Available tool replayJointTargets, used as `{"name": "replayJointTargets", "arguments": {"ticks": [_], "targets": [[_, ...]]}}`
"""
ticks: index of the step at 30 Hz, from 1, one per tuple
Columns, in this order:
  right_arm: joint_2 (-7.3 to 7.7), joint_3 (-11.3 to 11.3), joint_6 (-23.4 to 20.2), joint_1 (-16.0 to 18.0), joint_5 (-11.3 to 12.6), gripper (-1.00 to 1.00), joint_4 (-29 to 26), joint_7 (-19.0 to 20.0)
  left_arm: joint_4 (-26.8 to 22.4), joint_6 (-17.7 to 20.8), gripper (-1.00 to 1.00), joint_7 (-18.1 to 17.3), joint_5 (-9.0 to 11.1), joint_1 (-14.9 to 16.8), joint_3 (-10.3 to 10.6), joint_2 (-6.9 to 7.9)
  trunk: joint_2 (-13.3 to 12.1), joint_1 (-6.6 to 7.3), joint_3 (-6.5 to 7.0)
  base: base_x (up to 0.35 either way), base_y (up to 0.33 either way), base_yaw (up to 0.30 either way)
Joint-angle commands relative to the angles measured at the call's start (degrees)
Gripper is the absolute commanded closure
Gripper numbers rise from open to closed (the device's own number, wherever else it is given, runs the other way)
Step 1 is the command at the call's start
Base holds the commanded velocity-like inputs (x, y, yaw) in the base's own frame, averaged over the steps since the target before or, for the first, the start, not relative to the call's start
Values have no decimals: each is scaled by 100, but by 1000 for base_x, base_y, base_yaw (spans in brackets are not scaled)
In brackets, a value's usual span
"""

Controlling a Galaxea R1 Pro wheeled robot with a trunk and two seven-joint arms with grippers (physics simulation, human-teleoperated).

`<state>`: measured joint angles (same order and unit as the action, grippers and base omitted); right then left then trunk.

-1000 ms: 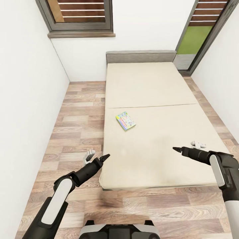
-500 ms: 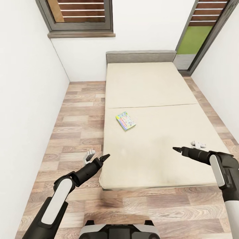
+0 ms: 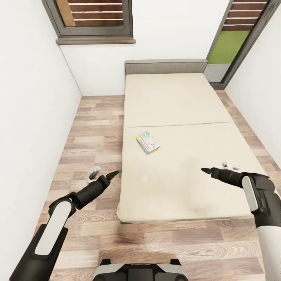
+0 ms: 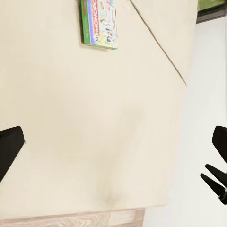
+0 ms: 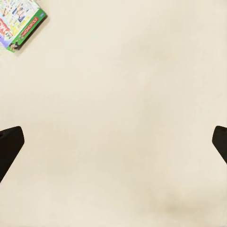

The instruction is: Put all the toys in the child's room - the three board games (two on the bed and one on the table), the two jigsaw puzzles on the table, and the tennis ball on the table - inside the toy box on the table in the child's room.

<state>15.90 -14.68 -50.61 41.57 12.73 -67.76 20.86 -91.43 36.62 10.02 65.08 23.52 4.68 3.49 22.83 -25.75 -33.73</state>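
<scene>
One board game point(image 3: 148, 142), a flat green box with a colourful lid, lies on the bed point(image 3: 183, 117) near the left edge of its beige mattress. It also appears in the left wrist view point(image 4: 100, 22) and the right wrist view point(image 5: 21, 21). My left gripper point(image 3: 104, 172) is open over the wood floor just left of the bed, short of the game. Over the mattress's near right part my right gripper point(image 3: 217, 168) is open and holds nothing. The table, toy box, jigsaw puzzles and tennis ball are out of view.
The bed's grey headboard point(image 3: 166, 66) stands against the far white wall to the right of a dark-framed window point(image 3: 93, 19). A glazed door point(image 3: 238, 39) is at the back right. A strip of wood-plank floor point(image 3: 93, 128) runs between the left wall and the bed.
My left arm has swung left, away from the bed's edge and out over the floor. The right gripper has edged slightly forward. The board game has not moved.
</scene>
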Motion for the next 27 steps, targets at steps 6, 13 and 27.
{"name": "replayJointTargets", "arguments": {"ticks": [6,13,27], "targets": [[-19,-7,-24,24,-14,-100,-2,17,-33,19,-100,53,63,16,-127,22,9,-3,-8,0,0,0],[-48,3,-21,38,-16,-100,-1,5,-48,26,-100,53,65,27,-149,35,9,-3,-8,0,0,0],[-220,23,-20,52,-18,-100,-5,-11,-51,29,-100,46,58,30,-159,79,9,-3,-8,122,0,0]]}}
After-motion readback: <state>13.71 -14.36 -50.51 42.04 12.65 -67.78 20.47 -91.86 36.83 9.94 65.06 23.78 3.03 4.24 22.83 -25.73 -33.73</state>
